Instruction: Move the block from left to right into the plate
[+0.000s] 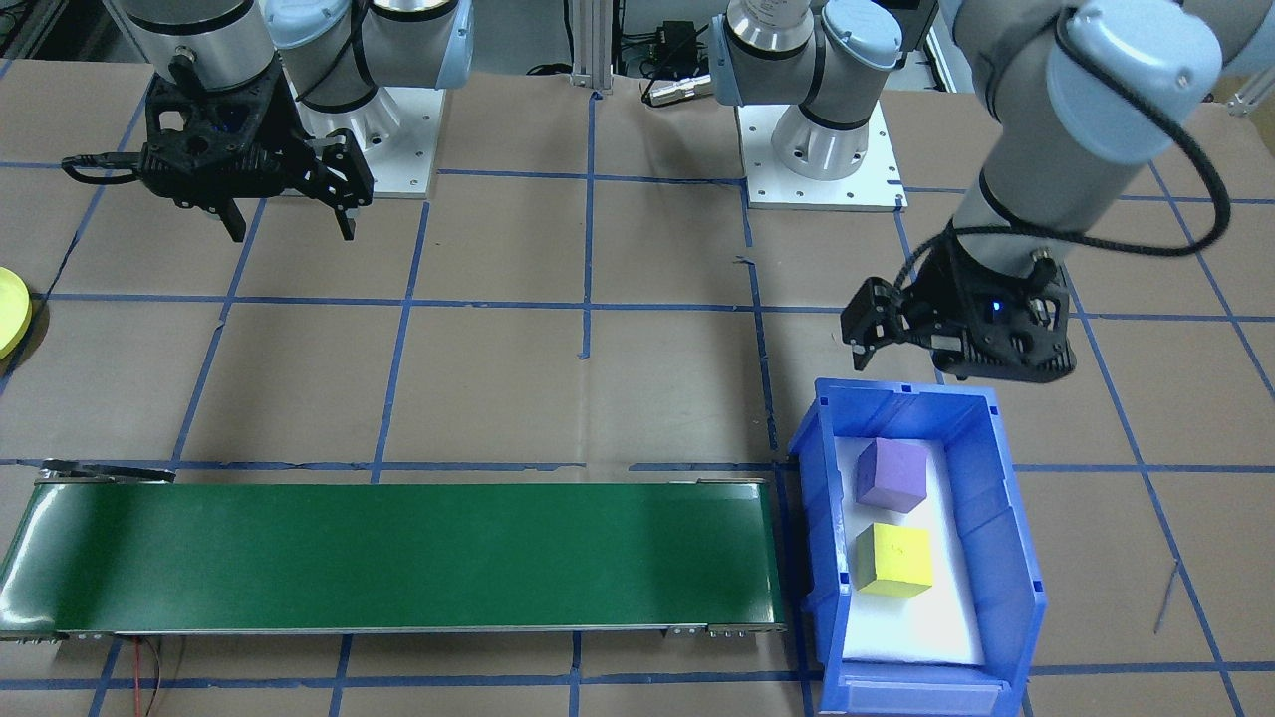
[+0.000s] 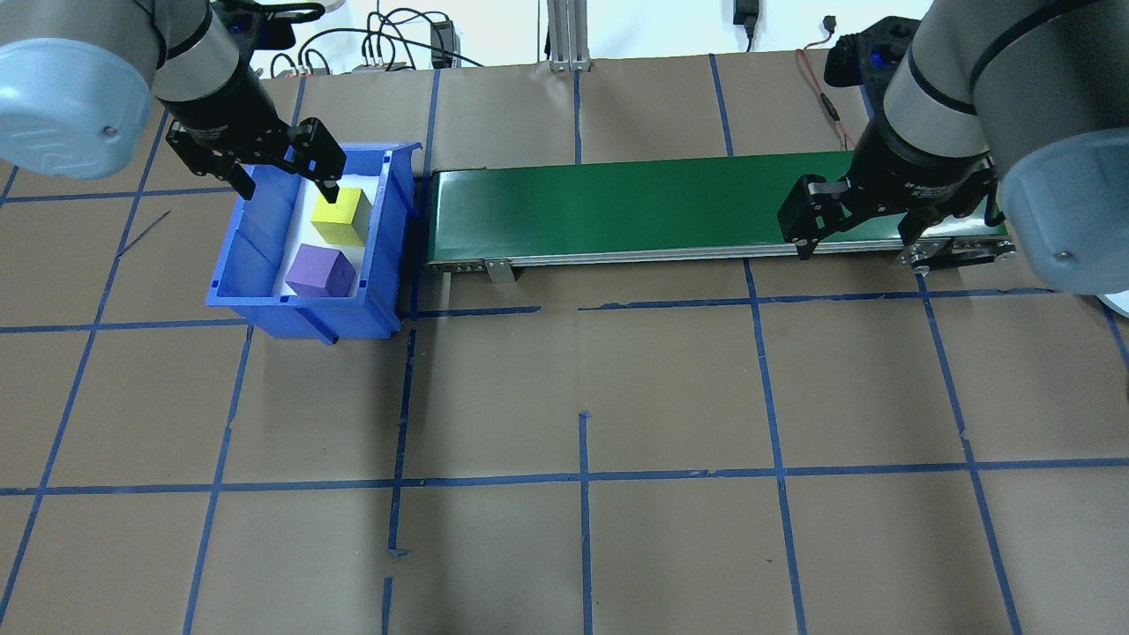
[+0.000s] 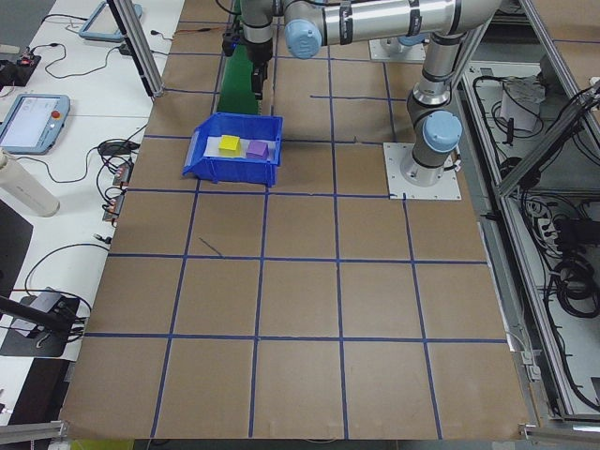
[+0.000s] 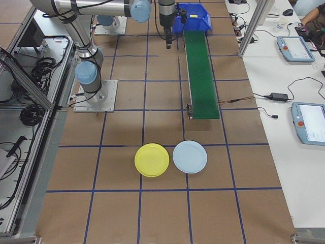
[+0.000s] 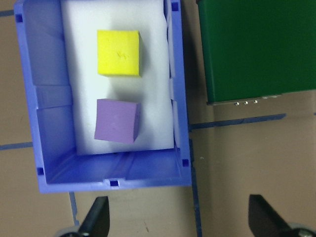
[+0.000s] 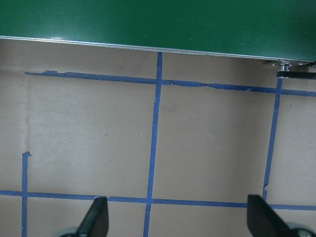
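Note:
Two foam cubes lie in a blue bin [image 2: 251, 265]: a yellow block [image 2: 340, 214] [image 5: 118, 53] and a purple block [image 2: 319, 271] [image 5: 117, 120]. My left gripper [image 2: 285, 187] [image 5: 177, 217] hangs open well above the bin, holding nothing and touching neither cube. At the other end of the green conveyor belt [image 2: 617, 207], my right gripper [image 2: 854, 245] [image 1: 292, 231] hovers open and empty over the brown table. The yellow plate [image 4: 152, 159] lies on the table beyond the belt's right end; only its edge [image 1: 8, 309] shows in the front-facing view.
A pale blue plate [image 4: 189, 156] lies beside the yellow one. The belt [image 1: 398, 558] runs between the bin [image 1: 1006, 518] and the plates' side. Blue tape lines grid the paper-covered table. Cables and tablets sit on side benches.

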You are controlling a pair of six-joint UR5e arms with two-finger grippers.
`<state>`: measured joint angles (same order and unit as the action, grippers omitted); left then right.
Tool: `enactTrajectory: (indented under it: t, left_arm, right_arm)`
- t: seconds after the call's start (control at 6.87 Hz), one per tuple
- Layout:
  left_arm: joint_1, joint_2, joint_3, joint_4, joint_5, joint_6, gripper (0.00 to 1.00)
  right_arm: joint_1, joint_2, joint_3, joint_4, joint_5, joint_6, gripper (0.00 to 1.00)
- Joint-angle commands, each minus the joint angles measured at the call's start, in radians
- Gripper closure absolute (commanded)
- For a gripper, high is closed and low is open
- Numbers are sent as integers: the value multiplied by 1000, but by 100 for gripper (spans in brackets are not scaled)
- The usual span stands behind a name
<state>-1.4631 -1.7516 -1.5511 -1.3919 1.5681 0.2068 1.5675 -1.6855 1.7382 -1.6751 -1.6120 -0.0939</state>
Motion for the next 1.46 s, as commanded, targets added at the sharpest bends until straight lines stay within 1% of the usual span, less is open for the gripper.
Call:
enactTrajectory:
  t: [0.0, 0.15, 0.29, 0.44, 0.58, 0.73, 0.87, 1.16, 1.31]
  left_arm:
    - [33, -124, -6, 165, -23, 51, 1]
    - [38, -197, -3, 213, -19, 71, 2]
    - [62, -233, 5, 235, -22, 83, 2]
    - [64, -259, 8, 264, -23, 104, 4]
    - [67, -276, 11, 292, -25, 114, 4]
    - [69, -290, 8, 294, -34, 114, 4]
    - [69, -295, 9, 295, -71, 114, 4]
    - [69, -342, 11, 332, -94, 114, 4]
    - [69, -344, 11, 332, -92, 115, 4]
  right_arm:
    - [0, 4, 7, -6, -2, -9, 0]
    - [-4, 4, 3, -5, 4, -9, 0]
    - [3, 4, 1, -11, -2, -9, 0]
    - [-1, 7, 7, -11, 0, -9, 0]
    - [2, 9, 1, -14, 4, -7, 0]
    - [2, 7, -2, -14, 13, -7, 0]
    - [-3, 6, -6, -14, 15, -7, 0]
    - [3, 10, 6, -15, 15, -6, 0]
    - [3, 10, 6, -14, 15, -6, 0]
